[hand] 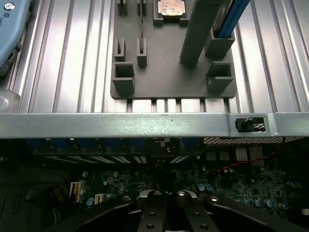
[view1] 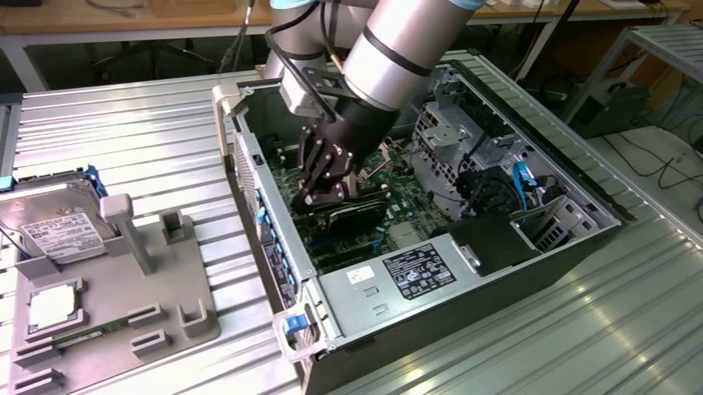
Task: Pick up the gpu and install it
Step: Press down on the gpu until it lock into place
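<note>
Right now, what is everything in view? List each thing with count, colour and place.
computer case: one, silver and black, open, on the metal table.
motherboard: one, green, inside the case.
gpu: one, black cooler face showing, standing on the motherboard under the gripper.
power supply: one, silver with black label, at the case's near end.
fixture tray: one, grey, at the exterior view's left.
hard drive: one, silver with white label, on the tray.
metal table: one, ribbed silver.
arm: one, silver.
gripper: one, black, fingers shut, on the gpu.
</note>
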Motion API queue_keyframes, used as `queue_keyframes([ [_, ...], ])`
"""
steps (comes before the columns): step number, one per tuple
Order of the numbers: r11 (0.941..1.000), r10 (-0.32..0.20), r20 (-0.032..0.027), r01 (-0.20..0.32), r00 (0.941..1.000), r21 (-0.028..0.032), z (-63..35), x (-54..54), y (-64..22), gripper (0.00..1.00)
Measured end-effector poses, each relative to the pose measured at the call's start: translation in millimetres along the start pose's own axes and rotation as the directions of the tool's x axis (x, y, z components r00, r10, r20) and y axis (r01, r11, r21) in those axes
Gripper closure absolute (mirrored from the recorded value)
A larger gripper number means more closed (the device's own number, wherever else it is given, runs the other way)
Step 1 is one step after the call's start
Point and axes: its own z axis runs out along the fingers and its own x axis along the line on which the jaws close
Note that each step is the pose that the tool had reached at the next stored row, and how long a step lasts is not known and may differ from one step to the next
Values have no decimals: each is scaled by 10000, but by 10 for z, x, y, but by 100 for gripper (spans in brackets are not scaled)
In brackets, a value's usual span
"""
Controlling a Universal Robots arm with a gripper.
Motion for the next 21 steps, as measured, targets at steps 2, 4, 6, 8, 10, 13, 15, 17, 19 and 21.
queue_keyframes([
  [2,10000,2,1,-2,10000,-42,7,0,2,89],
  [4,10000,1,0,-1,10000,-54,23,1,21,89],
  [6,10000,1,2,-1,10000,-60,41,0,35,89],
  [8,10000,1,0,-1,10000,-75,55,1,39,89],
  [10,10000,1,1,-1,10000,-86,69,1,33,89],
  [13,9999,3,0,-3,10000,-118,77,1,33,89],
  [15,9999,2,-1,-2,10000,-137,84,1,36,89],
  [17,9999,1,-2,-1,10000,-141,86,1,39,89],
  [19,9999,1,1,-1,10000,-141,89,1,43,89],
  [21,9999,1,1,-1,10000,-140,91,0,47,89],
])
